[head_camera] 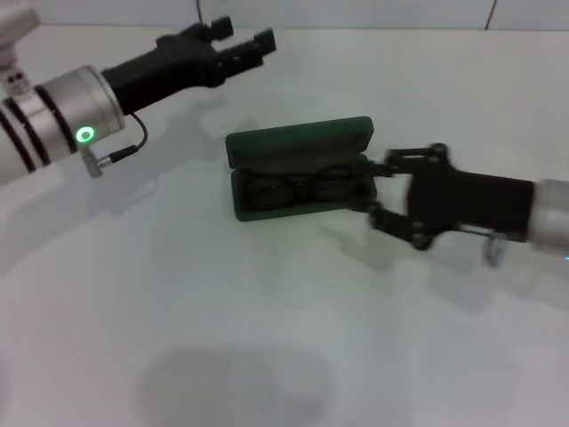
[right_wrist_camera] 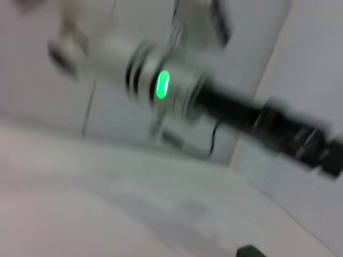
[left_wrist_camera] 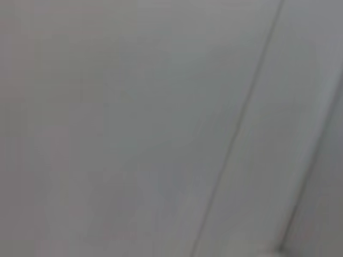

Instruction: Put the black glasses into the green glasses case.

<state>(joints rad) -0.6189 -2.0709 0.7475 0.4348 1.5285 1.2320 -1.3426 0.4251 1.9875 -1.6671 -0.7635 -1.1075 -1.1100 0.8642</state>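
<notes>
One green glasses case (head_camera: 298,142), seemingly one black glasses (head_camera: 298,188) inside, and two claws: left claw (head_camera: 242,40), right claw (head_camera: 375,189)

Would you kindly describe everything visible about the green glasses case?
The green glasses case is a dark green, hard-looking rectangular box with rounded corners, lying open on the white table. Its hinged lid stands raised along the far side, and the lining looks dark. The black glasses lie inside the tray. The right tool is at the case's right end with its fingers spread; whether it touches the case cannot be told. The left tool hovers farther back, apart from it.
</notes>
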